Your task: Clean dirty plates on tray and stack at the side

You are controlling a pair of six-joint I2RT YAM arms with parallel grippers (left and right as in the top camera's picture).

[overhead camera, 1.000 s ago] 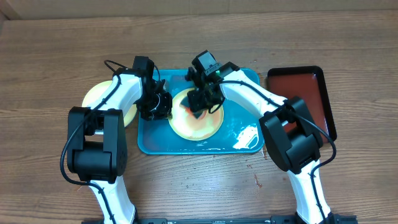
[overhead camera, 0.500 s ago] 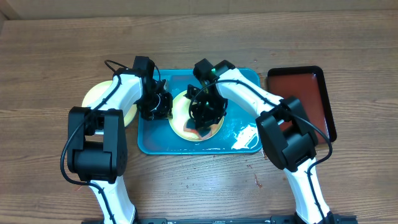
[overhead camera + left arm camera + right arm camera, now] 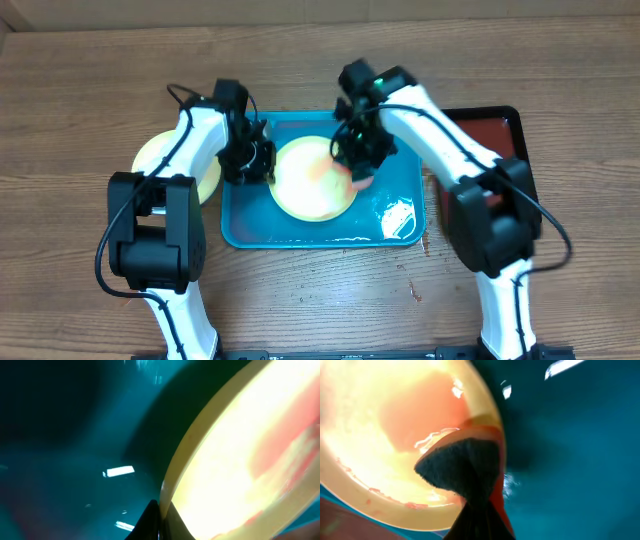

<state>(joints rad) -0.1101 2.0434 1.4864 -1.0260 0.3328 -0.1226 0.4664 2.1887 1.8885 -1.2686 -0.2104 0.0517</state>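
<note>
Right gripper (image 3: 360, 166): closed on a sponge (image 3: 460, 467) with a dark scouring face and an orange-red body. I see the sponge lifting away over the right-hand rim of a pale yellow plate (image 3: 312, 185). That plate is held a little off the turquoise tray (image 3: 240, 228), near its middle, and its centre is smeared pink-red with sauce. The tray floor shows bright glints.

Left gripper (image 3: 252, 160): positioned at the plate's left rim. My left wrist view shows two dark fingertips (image 3: 150, 519), one on each side of the rim, and the gripper is clamped on it.

A second plate (image 3: 158, 158), pale yellow-green, rests on the table (image 3: 80, 80) beside the tray's left edge, partly under the left arm. A small dark red tray (image 3: 505, 135) lies to the right.
</note>
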